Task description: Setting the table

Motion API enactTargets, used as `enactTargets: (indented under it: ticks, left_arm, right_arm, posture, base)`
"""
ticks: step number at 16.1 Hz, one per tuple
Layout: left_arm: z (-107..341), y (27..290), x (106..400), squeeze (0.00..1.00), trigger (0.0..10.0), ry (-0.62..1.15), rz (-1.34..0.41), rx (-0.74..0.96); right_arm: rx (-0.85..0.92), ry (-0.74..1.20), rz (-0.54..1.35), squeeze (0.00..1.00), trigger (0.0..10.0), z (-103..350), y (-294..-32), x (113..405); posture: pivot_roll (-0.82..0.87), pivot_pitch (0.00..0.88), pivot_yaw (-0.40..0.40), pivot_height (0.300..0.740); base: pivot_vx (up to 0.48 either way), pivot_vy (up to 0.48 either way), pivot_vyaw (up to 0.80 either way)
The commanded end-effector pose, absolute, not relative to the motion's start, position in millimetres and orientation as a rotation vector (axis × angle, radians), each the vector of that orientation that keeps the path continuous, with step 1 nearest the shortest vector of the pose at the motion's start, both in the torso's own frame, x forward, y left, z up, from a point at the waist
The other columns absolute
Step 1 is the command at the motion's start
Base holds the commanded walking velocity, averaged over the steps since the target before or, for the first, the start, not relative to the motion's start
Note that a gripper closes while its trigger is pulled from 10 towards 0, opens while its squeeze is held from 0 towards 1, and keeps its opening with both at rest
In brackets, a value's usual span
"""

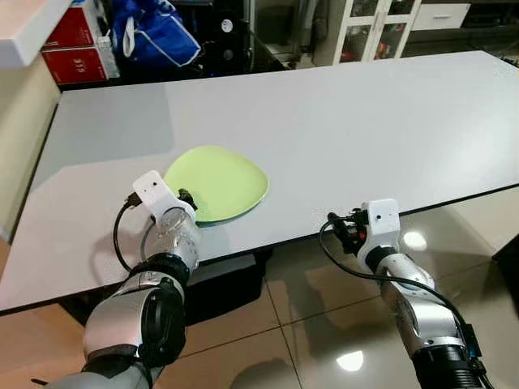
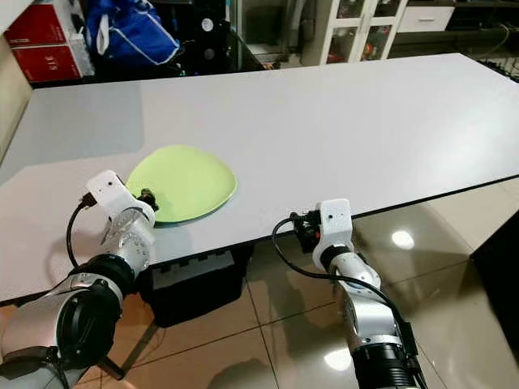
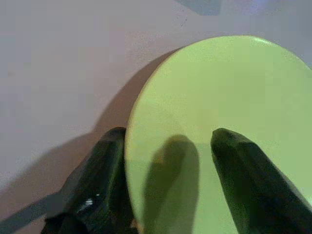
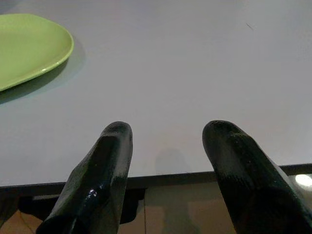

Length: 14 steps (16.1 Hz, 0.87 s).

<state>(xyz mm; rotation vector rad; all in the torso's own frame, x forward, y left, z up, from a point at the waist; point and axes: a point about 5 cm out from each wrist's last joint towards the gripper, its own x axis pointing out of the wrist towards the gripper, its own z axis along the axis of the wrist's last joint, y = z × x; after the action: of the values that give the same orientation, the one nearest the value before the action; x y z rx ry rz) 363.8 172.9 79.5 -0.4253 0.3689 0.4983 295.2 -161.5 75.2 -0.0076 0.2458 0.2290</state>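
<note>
Left eye view shows a smooth, matte grey tabletop [image 1: 340, 130] with a thin dark edge, standing over glossy beige floor tiles [image 1: 324, 324]. On its near left part lies a plate [image 1: 220, 182], pale lime green, shallow, roundish with a slightly uneven outline and a soft sheen.

The left arm reaches forward over the near edge, its silver forearm and white wrist block angled up toward the plate. The left pincer [image 3: 170, 161] is spread at the plate's near rim: one black finger [image 3: 97, 180] sits outside the rim over the tabletop, the other finger [image 3: 248, 180] over the plate's face. Whether they touch the plate cannot be told.

The right arm is bent upward from below the tabletop, to the right of the plate and well apart from it. The right pincer [image 4: 168, 165] is spread, its two glossy, rounded black fingers pointing across the near edge with bare tabletop between them.

Far left, beyond the tabletop, stand red boxes [image 1: 77, 40] and a blue bag [image 1: 154, 32]; pale cabinets [image 1: 373, 28] stand at the far side.
</note>
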Motion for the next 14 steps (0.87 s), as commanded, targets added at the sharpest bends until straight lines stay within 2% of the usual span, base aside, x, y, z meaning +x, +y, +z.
enactTargets:
  ticks: [1,4,8,13,14]
  left_arm:
    - [52.9,180.4,346.3,1.0,10.0,0.496,0.573,-0.408]
    - [49.6,202.2,340.0,1.0,10.0,0.498,0.645,-0.382]
    - [47.3,215.9,335.0,1.0,10.0,0.483,0.681,-0.376]
    - [47.8,213.8,336.4,1.0,10.0,0.476,0.643,-0.358]
    - [48.1,212.3,337.1,0.0,10.0,0.481,0.637,-0.358]
  right_arm:
    - [-0.02,0.255,0.235,0.0,10.0,73.5,-161.3,295.7]
    - [-0.022,0.253,0.242,0.0,10.0,74.4,-160.8,297.5]
    - [-0.028,0.257,0.247,0.0,10.0,73.1,-163.2,297.4]
    - [-0.031,0.258,0.255,0.0,10.0,72.8,-161.9,298.0]
    - [-0.032,0.258,0.257,0.0,10.0,72.8,-161.9,298.1]
  posture:
    - [-0.16,0.0,-0.015,0.74]
    - [-0.15,0.0,-0.024,0.74]
    - [-0.14,0.0,-0.033,0.74]
    - [-0.14,0.0,-0.038,0.74]
    - [-0.14,0.0,-0.038,0.74]
  base:
    - [0.0,0.0,0.0]
    - [0.0,0.0,0.0]
    - [0.0,0.0,0.0]
    - [0.0,0.0,0.0]
    - [0.0,0.0,0.0]
